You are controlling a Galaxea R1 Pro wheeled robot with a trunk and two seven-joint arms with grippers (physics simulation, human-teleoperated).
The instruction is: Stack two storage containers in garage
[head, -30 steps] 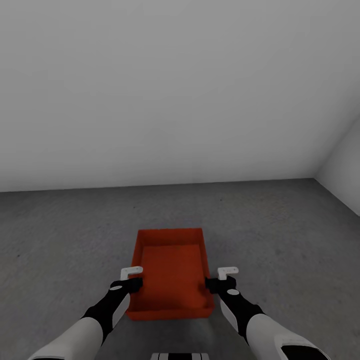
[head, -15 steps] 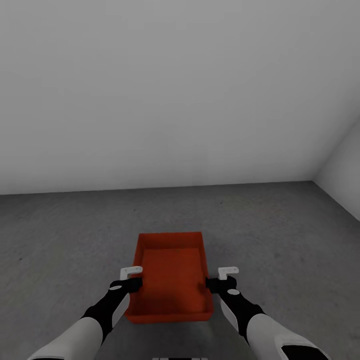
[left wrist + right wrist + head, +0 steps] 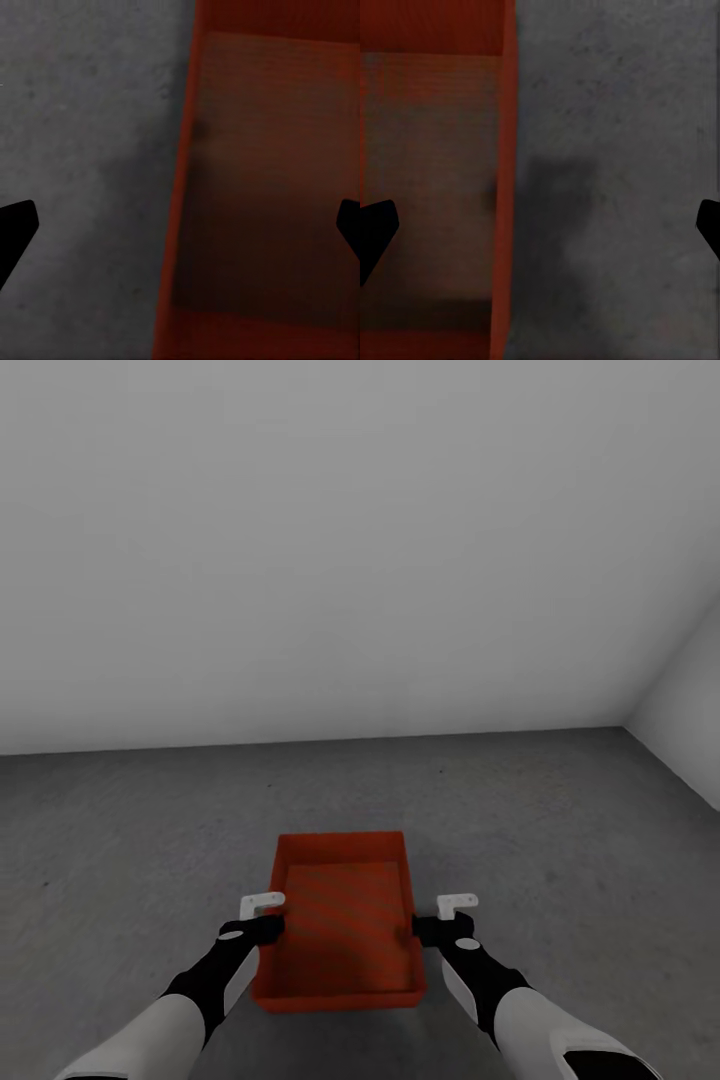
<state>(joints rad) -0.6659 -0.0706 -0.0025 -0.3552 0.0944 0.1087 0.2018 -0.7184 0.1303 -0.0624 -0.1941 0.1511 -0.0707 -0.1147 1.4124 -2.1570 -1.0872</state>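
One orange-red storage container (image 3: 345,920) rests on the garage's dark grey floor (image 3: 560,830), open top up, just in front of me. My left gripper (image 3: 265,920) hovers open over its left wall and my right gripper (image 3: 440,920) hovers open over its right wall; neither touches it. In the left wrist view the left gripper (image 3: 180,232) has its dark fingertips (image 3: 15,229) spread wide, astride the container's wall (image 3: 184,187), with floor (image 3: 75,150) on one side. The right wrist view shows the right gripper (image 3: 540,229) spread the same way over the other wall (image 3: 506,187).
A plain white-grey wall (image 3: 330,540) stands a short way beyond the container. A second wall (image 3: 690,710) meets it at a corner on the right. Bare concrete-like floor lies on all sides of the box.
The whole view has shifted slightly, and the container sits a little lower in the picture and looks a little smaller. Both grippers hold the same open pose over its walls.
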